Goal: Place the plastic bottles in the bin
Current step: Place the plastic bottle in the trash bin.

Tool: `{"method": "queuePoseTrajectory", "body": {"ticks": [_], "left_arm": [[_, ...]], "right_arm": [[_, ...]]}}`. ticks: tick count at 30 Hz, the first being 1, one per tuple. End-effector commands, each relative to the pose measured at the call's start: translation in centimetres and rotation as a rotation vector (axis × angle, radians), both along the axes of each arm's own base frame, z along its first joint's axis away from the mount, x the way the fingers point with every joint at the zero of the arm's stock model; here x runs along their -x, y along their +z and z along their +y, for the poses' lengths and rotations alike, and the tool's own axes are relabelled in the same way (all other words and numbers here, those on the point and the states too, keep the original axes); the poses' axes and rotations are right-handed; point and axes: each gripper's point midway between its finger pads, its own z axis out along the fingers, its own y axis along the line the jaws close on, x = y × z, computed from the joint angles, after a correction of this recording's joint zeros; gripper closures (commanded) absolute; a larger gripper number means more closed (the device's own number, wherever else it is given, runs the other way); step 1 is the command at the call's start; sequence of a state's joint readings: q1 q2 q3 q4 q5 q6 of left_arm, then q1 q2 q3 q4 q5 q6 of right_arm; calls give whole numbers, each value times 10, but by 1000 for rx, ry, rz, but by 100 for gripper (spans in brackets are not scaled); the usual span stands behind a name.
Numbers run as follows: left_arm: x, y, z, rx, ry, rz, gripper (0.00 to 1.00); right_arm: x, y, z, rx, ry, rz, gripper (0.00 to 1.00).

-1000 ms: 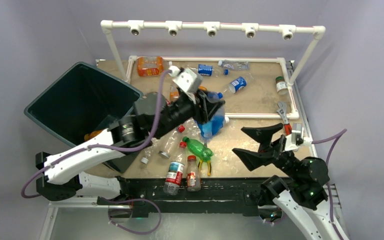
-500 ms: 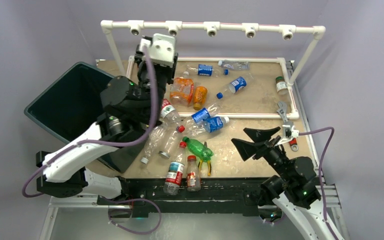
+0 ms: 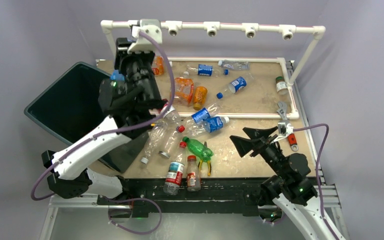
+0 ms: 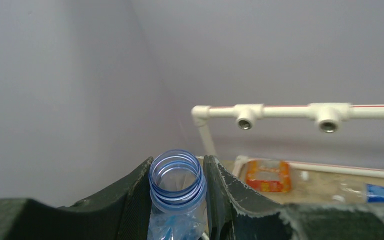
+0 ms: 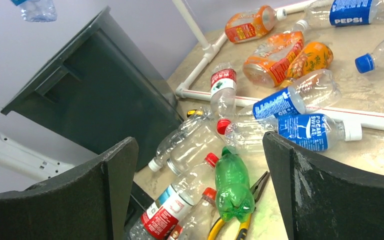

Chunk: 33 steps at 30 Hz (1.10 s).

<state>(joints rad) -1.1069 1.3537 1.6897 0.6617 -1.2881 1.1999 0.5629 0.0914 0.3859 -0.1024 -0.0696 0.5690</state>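
My left gripper (image 3: 116,76) is shut on the neck of a clear, blue-tinted, capless bottle (image 4: 176,200), held high by the right rim of the dark bin (image 3: 80,66). The right wrist view catches that bottle (image 5: 35,9) above the bin (image 5: 95,95). Several plastic bottles lie on the table: a green one (image 3: 197,148), a red-labelled one (image 3: 174,175), clear ones (image 3: 156,140), a blue-labelled one (image 3: 215,123) and orange ones (image 3: 183,90). My right gripper (image 3: 237,135) hangs open and empty at the near right, facing the green bottle (image 5: 232,187).
Yellow-handled pliers (image 3: 207,161) lie under the green bottle. A red-handled wrench (image 3: 284,111) rests at the right edge, with a small jar (image 3: 280,85) beyond it. A white pipe frame (image 3: 210,26) spans the back, and its low rail (image 3: 260,116) crosses the table.
My left arm has swung from the table's middle up and left to the bin's rim with the bottle in its grip. The right gripper sank a little, still open.
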Motion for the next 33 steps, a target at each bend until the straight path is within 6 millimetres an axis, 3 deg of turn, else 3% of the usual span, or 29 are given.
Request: {"method": "queuePoseTrajectory", "body": {"ticks": [1, 4, 15, 16, 18, 21, 26, 31, 33], "left_arm": [[-34, -21, 31, -8, 109, 57, 100], [-49, -34, 42, 6, 97, 82, 100], [-80, -61, 48, 49, 66, 162, 100], [-82, -65, 51, 61, 78, 173, 95], [-85, -70, 54, 85, 88, 188, 75], [-88, -77, 55, 91, 94, 210, 62], [-86, -75, 54, 104, 74, 205, 29], [-81, -65, 52, 132, 25, 185, 17], [-78, -58, 43, 167, -46, 178, 6]], "right_arm": [[0, 4, 2, -25, 10, -14, 2], [1, 1, 2, -22, 14, -8, 2], [4, 3, 3, -13, 25, -19, 2], [4, 2, 3, -12, 28, -19, 2], [5, 1, 4, -12, 33, -19, 3], [5, 1, 5, -5, 38, -20, 2], [2, 0, 7, 8, 39, -16, 2], [-1, -2, 6, 9, 23, -7, 2], [-4, -3, 4, 4, 6, 4, 2]]}}
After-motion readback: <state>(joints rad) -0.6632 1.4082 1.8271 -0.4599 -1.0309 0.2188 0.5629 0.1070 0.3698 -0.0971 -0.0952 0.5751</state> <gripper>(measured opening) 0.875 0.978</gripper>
